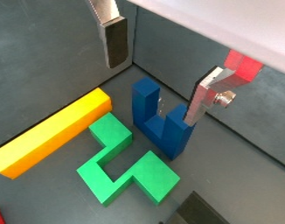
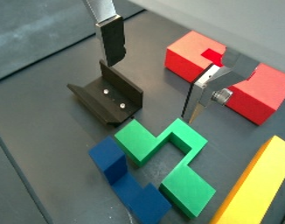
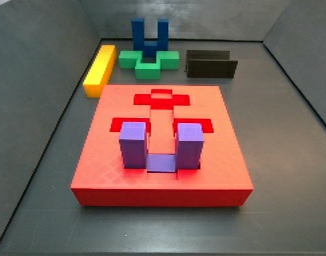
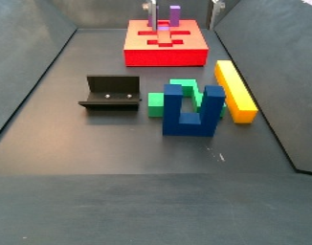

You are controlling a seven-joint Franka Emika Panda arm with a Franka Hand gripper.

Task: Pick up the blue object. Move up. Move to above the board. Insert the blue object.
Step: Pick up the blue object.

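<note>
Wrist views give us the tool [image 1: 156, 66] best: its two silver fingers [image 1: 114, 42] are spread wide with nothing between them, hanging above the cluster of blocks, not yet touching any. In a wrist view the blue object [image 1: 159, 118] stands directly under that gap, prongs up, so we judge the spread is there to straddle a prong or the base on the way down.

The blue object sits upright on the dark floor, touching or just beside the green block [image 4: 179, 97], which lies flat. We see it in a side view [image 4: 194, 112] as the nearest of the group, with the yellow bar [image 4: 234, 90] to its right and the fixture [image 4: 109, 94] apart to the left. Upright prongs leave clear faces for the pads, though the green block crowds one side, so we would approach from the free faces.

In a side view the board [image 3: 162, 145] lies well apart from the cluster, already carrying the purple block [image 3: 159, 146] seated prongs-up in a recess. Other cut-outs [image 3: 160, 99] remain open; we judge one of them is meant for the blue piece. Picking has not begun, so the whole task is ahead of us.
</note>
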